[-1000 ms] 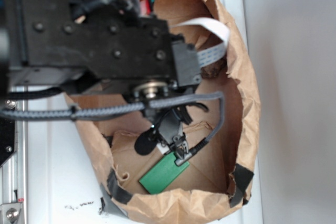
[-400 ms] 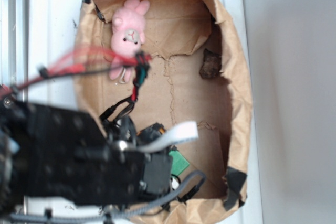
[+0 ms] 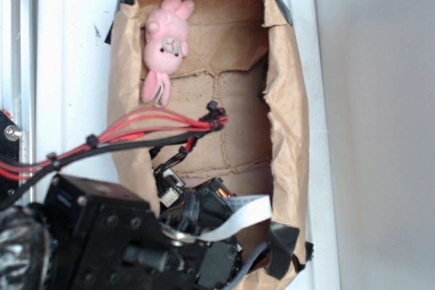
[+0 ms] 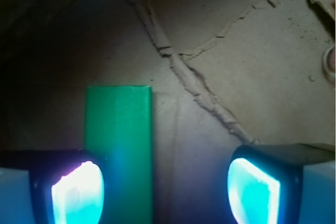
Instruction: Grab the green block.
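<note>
A: In the wrist view, going from the left, what do you see first?

B: The left finger pad (image 4: 77, 192), glowing, and just beside it the green block (image 4: 119, 145). The block lies flat on the brown paper floor (image 4: 236, 72). Its long axis runs from the bottom of the picture to the top, and its far short end is square. Further right is the right pad, well apart.

A: So the gripper (image 4: 165, 190) is open?

B: Yes, wide open, and it holds nothing. The block is between the pads but close to the left one, not centred.

A: How to do the grab well, in your opinion?

B: I think the gripper should shift a little left so the block is in the middle, then go down and close across the narrow width.

A: And the exterior view?

B: The arm (image 3: 122, 236) hides the block there. I see the paper bag (image 3: 285, 100) and the pink bunny (image 3: 165, 42) at the far end.
</note>
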You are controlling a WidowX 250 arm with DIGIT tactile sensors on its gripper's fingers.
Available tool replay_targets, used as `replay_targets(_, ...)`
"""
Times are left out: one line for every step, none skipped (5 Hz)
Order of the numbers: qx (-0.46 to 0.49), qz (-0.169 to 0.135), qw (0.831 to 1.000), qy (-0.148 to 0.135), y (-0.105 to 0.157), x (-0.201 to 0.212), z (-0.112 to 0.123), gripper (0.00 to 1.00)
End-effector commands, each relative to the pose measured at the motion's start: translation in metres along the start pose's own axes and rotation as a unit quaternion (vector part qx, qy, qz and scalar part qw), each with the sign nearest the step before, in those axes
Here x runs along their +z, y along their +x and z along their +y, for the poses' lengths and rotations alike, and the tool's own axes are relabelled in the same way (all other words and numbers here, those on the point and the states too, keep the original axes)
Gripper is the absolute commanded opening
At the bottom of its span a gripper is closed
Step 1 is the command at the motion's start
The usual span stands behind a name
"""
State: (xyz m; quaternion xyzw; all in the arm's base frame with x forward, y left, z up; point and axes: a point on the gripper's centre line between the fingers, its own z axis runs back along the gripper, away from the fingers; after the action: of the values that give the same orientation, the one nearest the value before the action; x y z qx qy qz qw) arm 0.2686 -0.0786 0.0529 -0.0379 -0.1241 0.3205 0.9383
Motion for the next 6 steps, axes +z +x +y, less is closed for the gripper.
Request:
replay_targets(-0.035,0.027,0.997,-0.07,-0.003,0.0,0.006,1.0)
replay_targets(-0.063,0.026,0.995,-0.074,0.003,0.011,0.005,1.0)
replay_targets(-0.063,0.026,0.995,-0.074,0.003,0.011,0.005,1.0)
replay_targets(-0.063,0.026,0.995,-0.074,0.003,0.011,0.005,1.0)
replay_targets(-0.063,0.026,0.995,-0.074,0.003,0.011,0.005,1.0)
replay_targets(-0.033,0.023,0.995,-0.095,0.012,0.011,0.005,1.0)
